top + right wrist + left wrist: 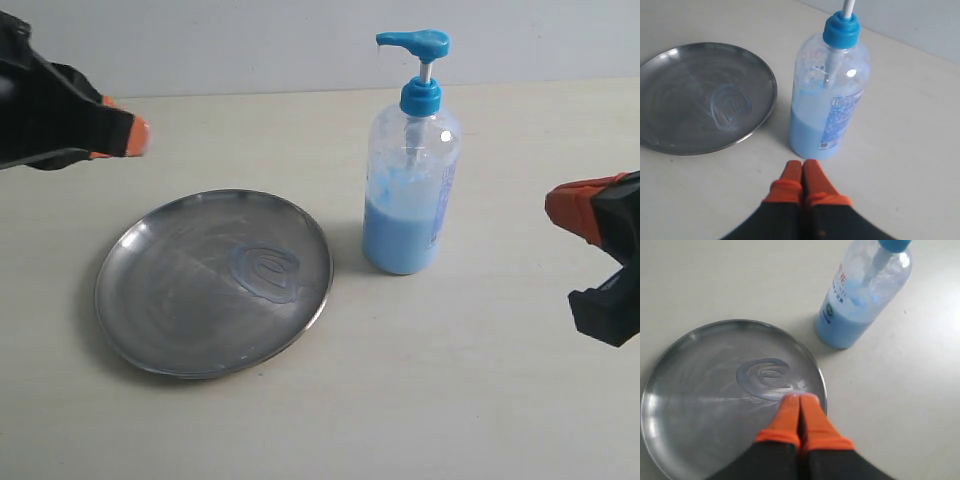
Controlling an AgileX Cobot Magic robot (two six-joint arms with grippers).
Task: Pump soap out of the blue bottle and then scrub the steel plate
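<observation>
The blue bottle (pixel 412 180) stood upright on the pale table (pixel 450 400), just to the right of the steel plate (pixel 150 300) in the exterior view, near it but not touching. Its side label (pixel 840 117) carried dense blue printing with a small dark patch at its lower edge. From the other side the label showed a few reddish characters above a round green emblem. None of this writing was sharp enough to read, and no brand name could be made out.

The bottle was clear plastic with rounded shoulders, and streaks clung to the inside of its upper wall. Its bright blue pump head (pixel 414 42) sat raised on a white stem, with the spout pointing toward the plate's side. The soap (pixel 398 238), pale blue and opaque, filled roughly the lower half.

The plate lay flat, with dull, scuffed metal inside its raised rim. A thin bluish swirl (pixel 266 272) lay right of its centre.

The left gripper (pixel 800 401) had its orange fingertips pressed together on nothing, off beyond the plate's far left edge. The right gripper (pixel 802 167) was likewise closed and empty, well apart from the bottle on its right.
</observation>
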